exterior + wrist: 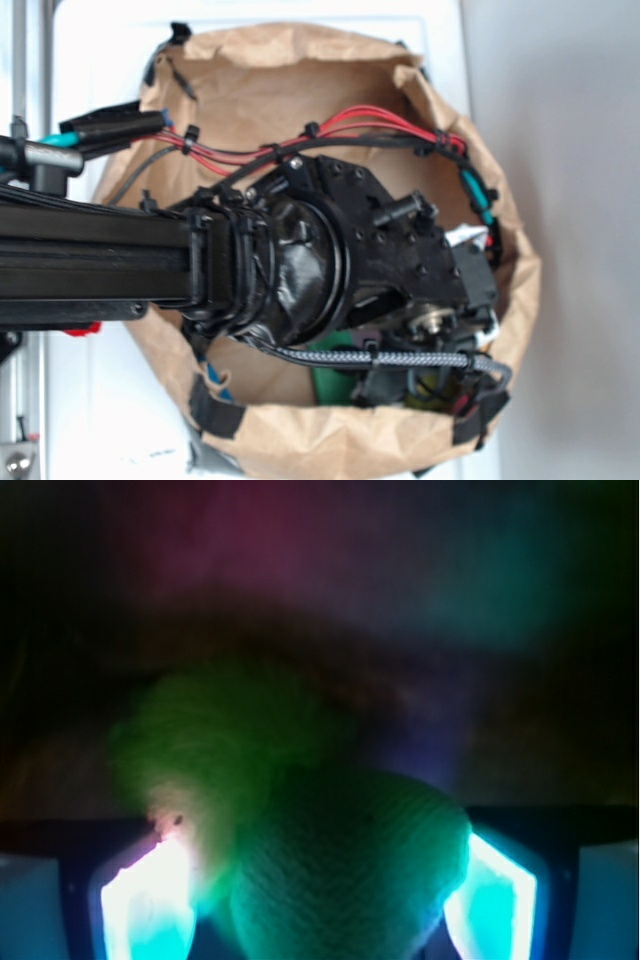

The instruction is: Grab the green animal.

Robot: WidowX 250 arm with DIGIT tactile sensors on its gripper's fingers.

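Wrist view: the green animal (330, 850) fills the lower centre, sitting right between the two glowing fingers (150, 900). Fuzzy lime part sits upper-left of the smoother, knit-textured pale green dome. The dome spans nearly the whole gap; its right edge looks to be touching the right pad and the fuzz meets the left one, but glare and blur hide whether there's real squeeze. So the gripper (320, 910) is narrowed around the toy; can't tell if it is clamped or just bracketing it.

Exterior view: the arm is down inside the brown paper bag (300, 440), and the gripper (440, 385) is near the bag's lower-right wall, mostly hidden by wrist housing and cables. A sliver of yellow-green under the fingers is probably the toy (432, 383). A flat darker green block (335, 378) lies just left of it, against the same wall — not the target.

Handling, my read:
- Plush: light, soft, compresses a lot. No breakage risk.
- Fuzz is grabby; the smooth dome is likely more slippery.
- Best hold: across the dome at its widest, pads deep past the midline, then close well beyond first contact.
- A shallow pinch on fuzz alone could slip out.
- Bag wall is close; could snag the paper on lift.
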